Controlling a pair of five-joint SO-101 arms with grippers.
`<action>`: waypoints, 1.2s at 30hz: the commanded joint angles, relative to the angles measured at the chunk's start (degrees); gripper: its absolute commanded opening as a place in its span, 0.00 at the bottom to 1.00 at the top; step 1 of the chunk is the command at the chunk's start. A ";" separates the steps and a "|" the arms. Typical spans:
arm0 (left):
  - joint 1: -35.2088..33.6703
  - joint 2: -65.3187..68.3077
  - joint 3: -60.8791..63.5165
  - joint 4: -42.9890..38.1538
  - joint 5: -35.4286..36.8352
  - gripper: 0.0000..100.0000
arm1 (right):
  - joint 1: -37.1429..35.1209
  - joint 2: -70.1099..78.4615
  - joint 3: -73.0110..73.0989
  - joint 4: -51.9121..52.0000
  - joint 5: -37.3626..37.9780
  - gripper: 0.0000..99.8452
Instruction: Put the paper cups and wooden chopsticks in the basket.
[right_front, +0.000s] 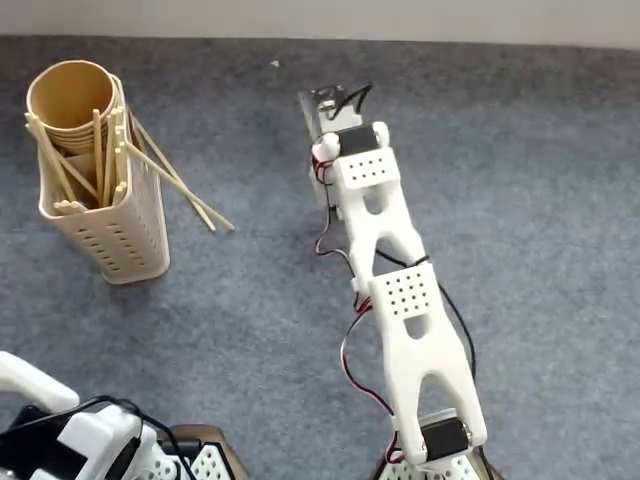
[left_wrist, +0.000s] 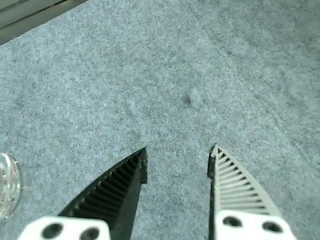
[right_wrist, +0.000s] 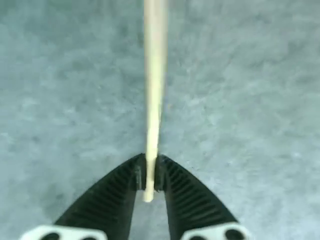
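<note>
A tall cream perforated basket (right_front: 125, 240) stands at the far left of the grey carpet. Stacked paper cups (right_front: 70, 95) and several wooden chopsticks (right_front: 105, 155) sit in it, and two chopsticks (right_front: 180, 190) lean out over its side to the carpet. My right gripper (right_wrist: 150, 165) is shut on one wooden chopstick (right_wrist: 154, 75), which points away from the jaws above the carpet. In the high view the right gripper (right_front: 325, 105) is at the far middle, well right of the basket. My left gripper (left_wrist: 177, 155) is open over bare carpet with nothing between its fingers.
The right arm (right_front: 400, 290) stretches from the near edge up the middle of the carpet. The left arm's body (right_front: 80, 440) sits at the near left corner. A clear round object (left_wrist: 7, 185) shows beside the left gripper. A pale strip borders the carpet's far edge (right_front: 400, 20).
</note>
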 joint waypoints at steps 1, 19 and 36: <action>-0.22 -0.31 -0.31 -0.79 -0.35 0.21 | -1.01 -2.86 -12.26 4.53 -0.26 0.01; 0.04 -0.31 -0.31 -0.79 -4.40 0.21 | -12.18 -60.44 -12.53 5.14 -0.70 0.01; 0.04 0.22 -0.04 -0.79 -5.89 0.21 | -4.00 -128.84 95.52 -5.58 5.27 0.00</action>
